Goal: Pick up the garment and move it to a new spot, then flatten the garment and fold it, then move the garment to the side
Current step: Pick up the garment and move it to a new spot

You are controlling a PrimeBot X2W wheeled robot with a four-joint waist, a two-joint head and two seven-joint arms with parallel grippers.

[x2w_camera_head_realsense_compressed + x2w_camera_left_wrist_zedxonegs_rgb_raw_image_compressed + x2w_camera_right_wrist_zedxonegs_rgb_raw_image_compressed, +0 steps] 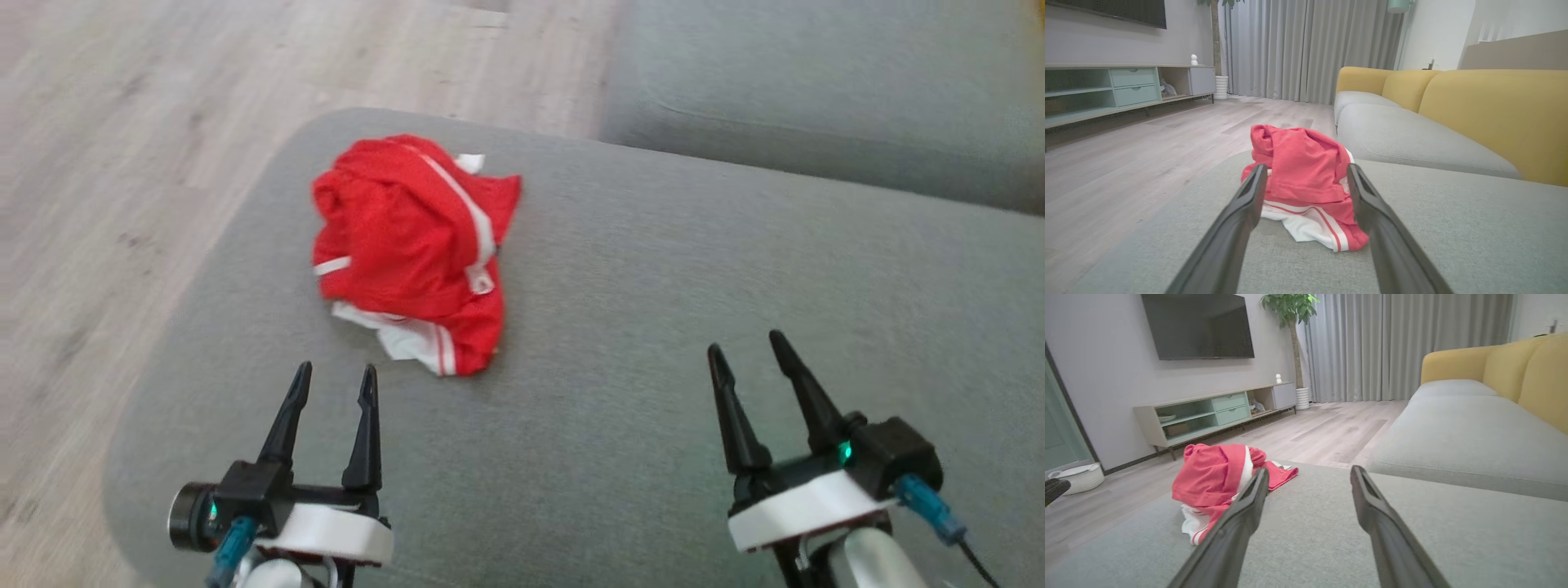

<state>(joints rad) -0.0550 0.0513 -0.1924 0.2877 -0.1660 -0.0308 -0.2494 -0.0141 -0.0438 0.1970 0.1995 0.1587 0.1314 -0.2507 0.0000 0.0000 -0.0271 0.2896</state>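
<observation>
Both pincers empty, hovering low over the grey sofa seat (pixel 653 286).

Left pincer (pixel 337 367): fingers apart, nothing between them, tips clear of the cloth. Right pincer (pixel 745 340): fingers likewise spread, holding nothing, well off to the side of the left one.

Garment (pixel 408 245): red with white trim and stripes, crumpled in a heap on the seat. It lies just ahead of the left pincer's tips, slightly to that pincer's right. From the right pincer it sits ahead and well to the left, apart from it.

Hard to make out:
- The heap is folded over itself, so I cannot tell what kind of garment it is. Its underside is hidden.
- Left wrist view: the pincer's two fingers (pixel 1241 212) cover both lower flanks of the garment (pixel 1298 163).
- Right wrist view: the left finger (pixel 1241 514) overlaps the near edge of the garment (pixel 1212 477). A white hem shows below.
- Head view is soft. Both arms are cut off by the bottom edge.
- A dark shape (pixel 1054 489) at the left edge of the right wrist view is cut off. Cannot identify it.

Beyond the seat: wood floor (pixel 122 163), yellow backrest (pixel 1494 114).
</observation>
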